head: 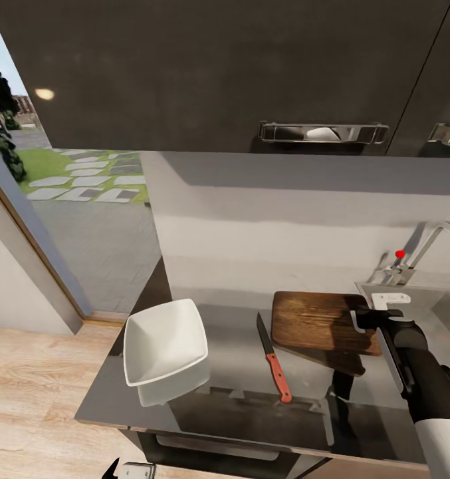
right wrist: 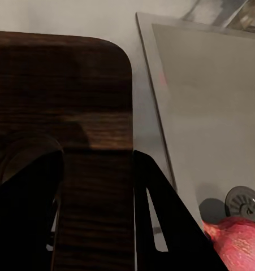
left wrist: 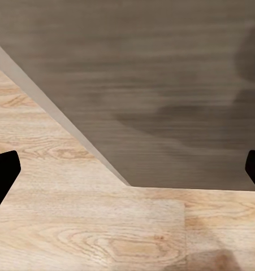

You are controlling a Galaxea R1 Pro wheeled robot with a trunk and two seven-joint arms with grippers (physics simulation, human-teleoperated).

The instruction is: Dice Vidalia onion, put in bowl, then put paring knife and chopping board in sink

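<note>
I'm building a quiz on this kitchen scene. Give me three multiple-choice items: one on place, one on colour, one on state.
1. Where does the paring knife lie?
A. between bowl and chopping board
B. inside the bowl
C. in the sink

2. What colour is the knife's handle?
A. blue
B. red
C. white

3. How is the bowl?
A. holding onion
B. upside down
C. empty

Answers: 1 A, it rests on the countertop between them. 2 B, the head view shows red. 3 C, its white inside is bare.
</note>
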